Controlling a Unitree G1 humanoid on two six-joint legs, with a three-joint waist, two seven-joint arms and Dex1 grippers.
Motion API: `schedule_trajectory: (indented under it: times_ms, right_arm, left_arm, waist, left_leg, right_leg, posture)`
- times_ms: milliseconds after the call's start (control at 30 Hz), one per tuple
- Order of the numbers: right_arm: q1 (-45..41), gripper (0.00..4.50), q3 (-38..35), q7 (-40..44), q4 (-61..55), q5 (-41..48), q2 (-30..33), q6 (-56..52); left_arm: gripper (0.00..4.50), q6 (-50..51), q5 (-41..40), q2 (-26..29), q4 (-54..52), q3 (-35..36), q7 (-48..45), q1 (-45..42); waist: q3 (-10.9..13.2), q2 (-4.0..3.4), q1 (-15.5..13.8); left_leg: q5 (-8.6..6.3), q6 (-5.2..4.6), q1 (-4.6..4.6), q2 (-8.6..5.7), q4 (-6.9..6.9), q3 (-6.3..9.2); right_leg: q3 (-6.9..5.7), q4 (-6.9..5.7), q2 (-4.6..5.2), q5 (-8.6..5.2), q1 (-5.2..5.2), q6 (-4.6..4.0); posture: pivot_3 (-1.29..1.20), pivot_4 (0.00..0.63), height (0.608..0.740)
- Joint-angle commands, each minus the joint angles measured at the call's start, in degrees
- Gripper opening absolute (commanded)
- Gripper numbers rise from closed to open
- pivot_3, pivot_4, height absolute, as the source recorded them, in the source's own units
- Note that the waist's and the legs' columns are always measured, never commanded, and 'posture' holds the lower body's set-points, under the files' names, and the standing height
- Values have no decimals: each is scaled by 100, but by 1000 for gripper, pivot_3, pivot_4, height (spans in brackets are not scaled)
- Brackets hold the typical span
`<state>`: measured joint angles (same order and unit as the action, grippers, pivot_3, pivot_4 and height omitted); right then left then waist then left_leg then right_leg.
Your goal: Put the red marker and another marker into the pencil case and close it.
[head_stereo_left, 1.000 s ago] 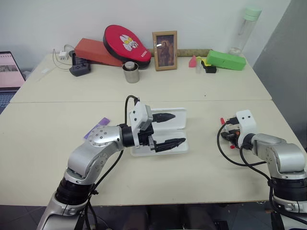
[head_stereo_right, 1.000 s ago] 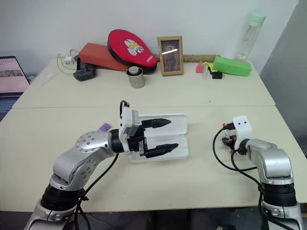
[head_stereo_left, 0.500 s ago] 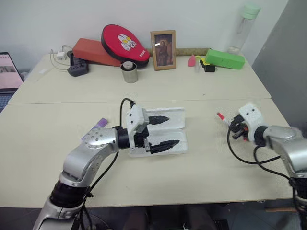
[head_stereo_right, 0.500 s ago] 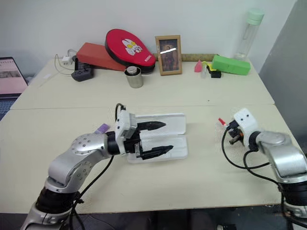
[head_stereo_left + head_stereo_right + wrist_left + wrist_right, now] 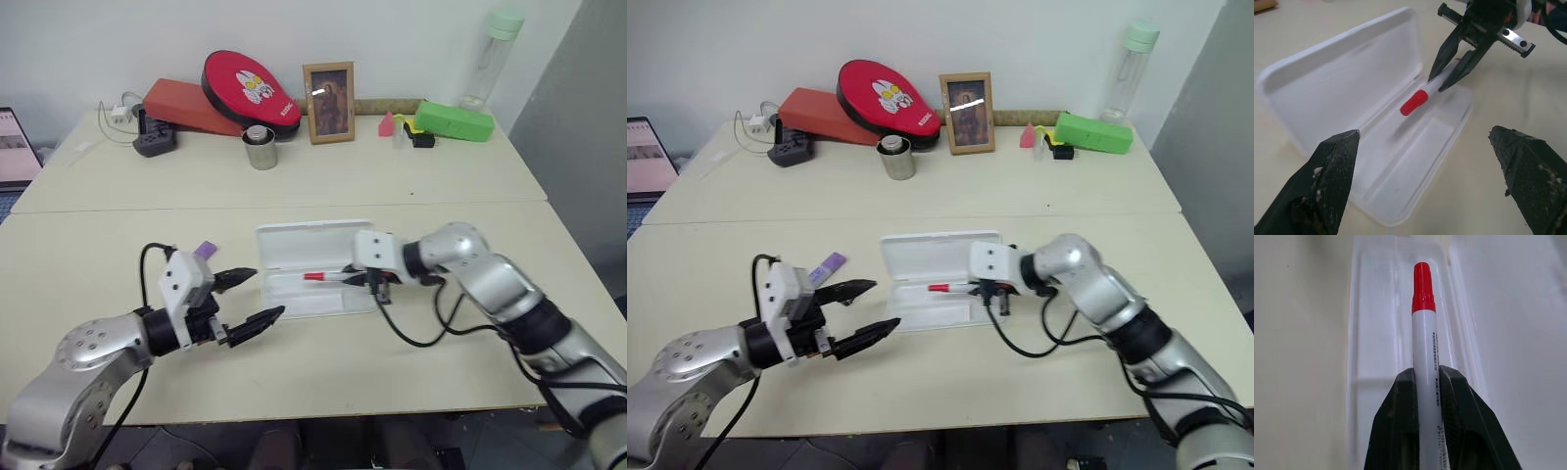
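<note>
red marker now over pencil case, right pincer clamped; left pincer wide, empty

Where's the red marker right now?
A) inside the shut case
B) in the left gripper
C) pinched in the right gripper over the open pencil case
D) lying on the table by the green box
C: the right gripper pinches the red marker above the open pencil case.
</note>
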<state>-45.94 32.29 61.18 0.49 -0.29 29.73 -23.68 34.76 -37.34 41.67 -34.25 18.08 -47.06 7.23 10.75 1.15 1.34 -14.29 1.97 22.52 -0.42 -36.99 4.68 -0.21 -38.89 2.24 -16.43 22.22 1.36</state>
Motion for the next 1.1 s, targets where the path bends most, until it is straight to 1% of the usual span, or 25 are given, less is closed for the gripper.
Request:
schedule_trajectory:
  times_ms: [33, 200, 333, 400, 433, 500, 667, 733, 767, 833, 900, 967, 1033, 1100]
  right_arm:
    - [-283, 289, 17, 52, 434, -233, -210, 312]
    - [-515, 289, 131, 164, 936, -466, -526, 558]
    - [-571, 289, 81, 225, 1094, -567, -632, 679]
    - [-590, 992, 47, 249, 1103, -578, -664, 671]
    - [-595, 1143, 32, 262, 1093, -578, -673, 672]
    - [-596, 1711, -3, 290, 1067, -570, -680, 663]
    - [-561, 2740, -107, 380, 856, -496, -643, 581]
    - [-528, 3211, -163, 462, 668, -426, -617, 494]
    - [-515, 3542, -215, 508, 524, -362, -606, 412]
    - [-525, 3914, -382, 560, 211, -165, -624, 241]
    - [-529, 4424, -494, 574, 14, -39, -638, 118]
    - [-480, 4474, -727, 619, -301, 296, -679, -116]
    - [-376, 4474, -1149, 656, -783, 886, -731, -519]
    - [-327, 4474, -1336, 640, -1032, 1177, -730, -796]
  left_arm:
    - [4500, -17, -130, 77, -248, 321, 97, 106]
    - [4500, -16, -159, 66, -286, 266, 213, 74]
    - [4500, -4, -156, 49, -298, 174, 282, 0]
    - [4500, -8, -169, 53, -288, 163, 298, -13]
    - [4500, -14, -170, 58, -283, 155, 301, -16]
    - [4500, -19, -162, 59, -271, 132, 310, -34]
    - [4500, -20, -133, 58, -216, 69, 326, -129]
    - [4500, -20, -127, 64, -194, 71, 344, -159]
    - [4500, -14, -121, 66, -169, 85, 365, -180]
    - [4500, -17, -95, 80, -22, 139, 391, -251]
    - [4500, -28, -69, 94, 79, 164, 409, -292]
    - [4500, 9, -78, 40, 336, 268, 565, -450]
    - [4500, -3, 53, 87, 831, 434, 733, -677]
    - [4500, -38, 123, 136, 1106, 506, 791, -793]
  waist:
    - [0, 0, -25]
    - [0, -1, 2]
    - [0, -1, 23]
    - [1, -1, 26]
    - [1, -1, 27]
    - [1, -1, 27]
    - [1, -2, 27]
    - [1, -2, 27]
    - [1, -2, 27]
    - [1, -3, 27]
    - [1, -3, 26]
    - [1, -3, 26]
    - [2, -3, 23]
    - [1, -3, 20]
  left_leg:
    - [0, 1, 2, -2, 0, -1]
    - [-1, 3, -1, -1, 0, -6]
    - [-1, 3, -3, 5, 2, -4]
    - [-1, 3, -3, 5, 2, -4]
    - [-1, 3, -3, 5, 2, -5]
    - [-1, 3, -3, 5, 2, -4]
    - [-2, 3, -3, 5, 1, -4]
    - [-2, 3, -3, 5, 2, -4]
    - [-2, 3, -3, 5, 2, -4]
    - [-2, 3, -3, 5, 2, -4]
    - [-2, 3, -3, 6, 2, -4]
    - [-2, 3, -4, 6, 2, -2]
    - [-2, 3, -3, 5, 2, -3]
    - [-2, 3, -2, 7, 1, 5]
  right_leg:
    - [-1, 0, 0, 0, 0, 0]
    - [0, -1, 1, 1, 1, -2]
    - [-1, -6, 0, 2, 4, -4]
    - [0, -7, 0, 2, 4, -5]
    - [0, -7, 0, 2, 4, -5]
    - [-1, -7, -1, 2, 4, -5]
    - [-1, -7, -1, 2, 4, -5]
    - [-1, -7, -2, 2, 4, -5]
    - [-1, -7, -2, 2, 4, -5]
    - [-1, -8, -2, 2, 4, -5]
    - [-1, -8, -2, 2, 5, -5]
    - [-2, -8, -2, 2, 4, -5]
    - [-2, -9, -2, 2, 4, -5]
    - [-9, -9, -2, 2, 4, -5]
  posture:
    - [0, 150, 740]
    - [0, 150, 740]
    - [0, 150, 740]
    - [0, 150, 740]
    - [0, 150, 740]
    - [0, 150, 740]
    - [0, 150, 740]
    - [0, 150, 740]
    - [0, 150, 740]
    - [0, 150, 740]
    - [0, 150, 740]
    - [0, 150, 740]
    - [0, 150, 740]
    - [0, 150, 740]
